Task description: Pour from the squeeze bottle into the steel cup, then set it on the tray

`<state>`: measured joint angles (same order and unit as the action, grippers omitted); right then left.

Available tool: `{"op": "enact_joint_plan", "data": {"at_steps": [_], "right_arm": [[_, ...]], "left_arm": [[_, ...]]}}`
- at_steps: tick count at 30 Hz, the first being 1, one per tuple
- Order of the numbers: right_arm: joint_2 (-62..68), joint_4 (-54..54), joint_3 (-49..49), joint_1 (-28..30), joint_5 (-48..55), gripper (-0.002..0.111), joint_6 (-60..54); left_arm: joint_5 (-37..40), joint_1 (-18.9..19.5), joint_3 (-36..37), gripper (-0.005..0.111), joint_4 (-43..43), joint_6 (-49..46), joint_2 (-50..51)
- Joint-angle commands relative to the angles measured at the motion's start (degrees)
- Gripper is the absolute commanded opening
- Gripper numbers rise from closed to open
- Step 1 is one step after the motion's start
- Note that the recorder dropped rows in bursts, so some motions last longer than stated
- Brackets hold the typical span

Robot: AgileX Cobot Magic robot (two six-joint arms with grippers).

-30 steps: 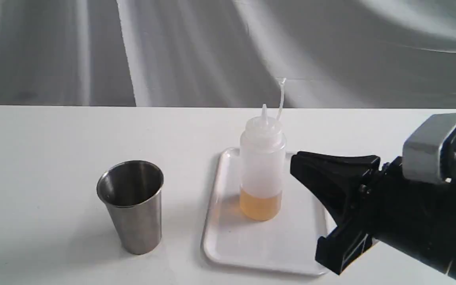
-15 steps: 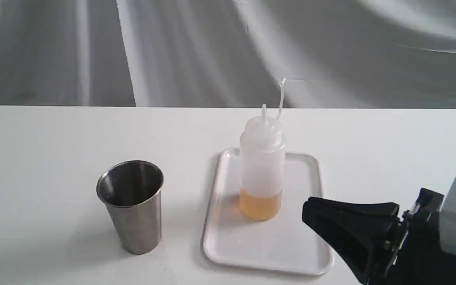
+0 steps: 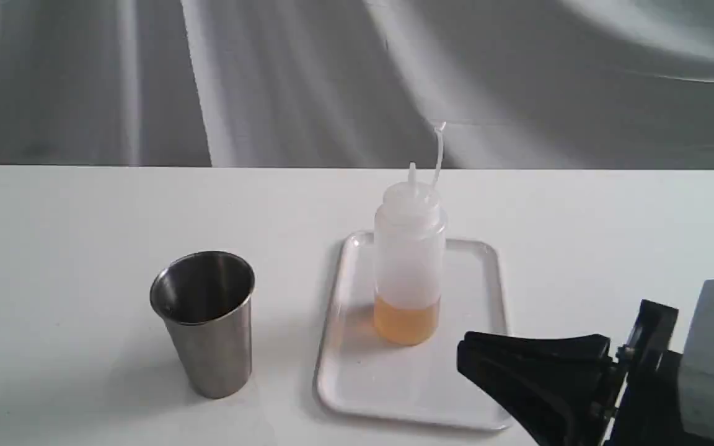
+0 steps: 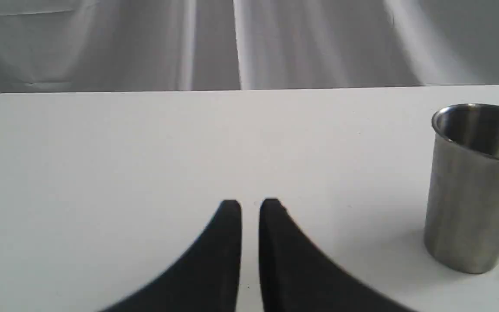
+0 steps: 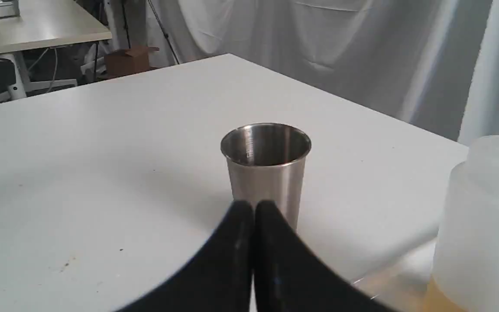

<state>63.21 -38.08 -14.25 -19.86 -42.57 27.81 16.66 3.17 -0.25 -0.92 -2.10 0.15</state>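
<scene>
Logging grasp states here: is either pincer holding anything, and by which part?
Nothing is held. The squeeze bottle stands free on the tray; the right pincer and left pincer are empty.

— What do you see past your left gripper (image 4: 250, 203)?
— My two black fingers (image 4: 228, 242), nearly together, a thin gap between the tips, nothing in it.
— And the steel cup (image 4: 470, 190)?
— Upright on the white table (image 4: 145, 151), off to one side of my fingers, well apart.
</scene>
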Motion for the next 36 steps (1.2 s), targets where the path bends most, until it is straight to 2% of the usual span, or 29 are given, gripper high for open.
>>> {"op": "enact_joint_plan", "data": {"at_steps": [1, 10, 30, 36], "right_arm": [[-0.4, -0.4, 0.4, -0.1, -0.5, 0.000, 0.1], [-1.8, 0.6, 0.4, -0.1, -0.4, 0.000, 0.1], [-20.7, 0.6, 0.4, 0.5, 0.4, 0.000, -1.7], [-25.6, 0.1, 0.4, 5.4, 12.7, 0.000, 2.6]], "left_arm": [[-0.4, -0.5, 0.3, 0.008, 0.0, 0.3, -0.1], [-0.4, -0.5, 0.3, 0.008, 0.0, 0.1, -0.1], [-0.4, -0.5, 0.3, 0.008, 0.0, 0.1, -0.1], [-0.4, -0.5, 0.3, 0.008, 0.0, 0.1, -0.1]]}}
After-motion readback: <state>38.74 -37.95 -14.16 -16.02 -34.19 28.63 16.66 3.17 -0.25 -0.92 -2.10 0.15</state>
